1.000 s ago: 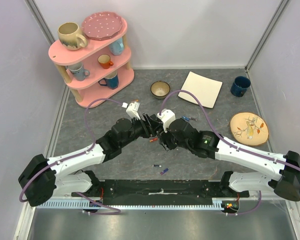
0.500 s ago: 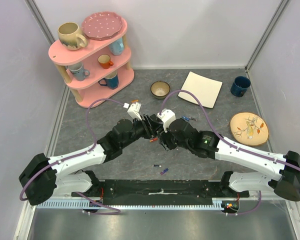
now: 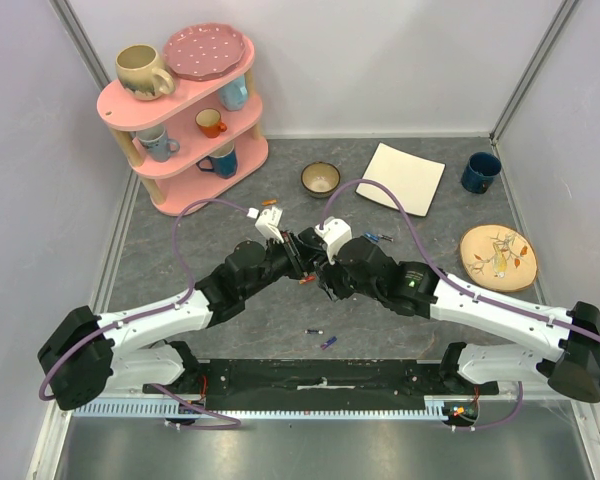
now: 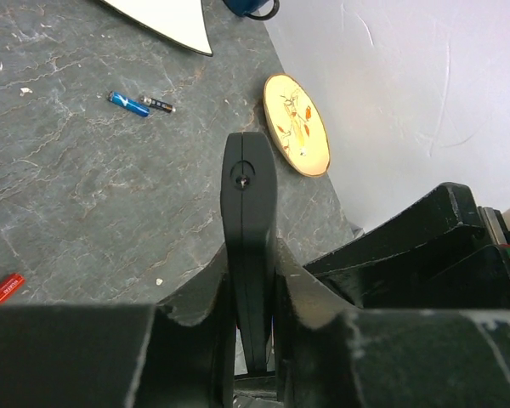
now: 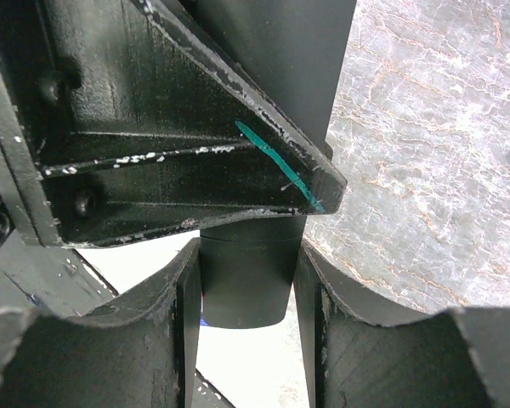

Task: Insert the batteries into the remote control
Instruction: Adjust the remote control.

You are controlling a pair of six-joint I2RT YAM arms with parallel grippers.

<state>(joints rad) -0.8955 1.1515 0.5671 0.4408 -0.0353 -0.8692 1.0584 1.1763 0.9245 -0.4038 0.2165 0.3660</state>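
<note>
Where my two arms meet above the middle of the surface (image 3: 145, 250), the remote control (image 4: 248, 195) sits between both of my hands. My left hand (image 4: 252, 265) is closed on it. The two fingers press against its sides, and the slim black bar stands straight out past the fingertips, with its rounded end and small round mark pointing away from the wrist. My right hand (image 5: 249, 259) grips the bar's other end, the fingers tight on either side and the rounded tip showing just between them. The body of my left hand crosses close in front of that camera. The remote is held up off the surface. Batteries lie loose on the grey stone below. A red battery (image 4: 2, 289) is near my left hand, and a blue battery (image 4: 129, 104) lies end to end with a dark battery (image 4: 159, 104), well apart from the remote. Beyond them are a white square plate (image 4: 174, 17) and a round patterned plate (image 4: 297, 123). A purple-blue battery (image 3: 328, 344) lies nearer my bases.
</note>
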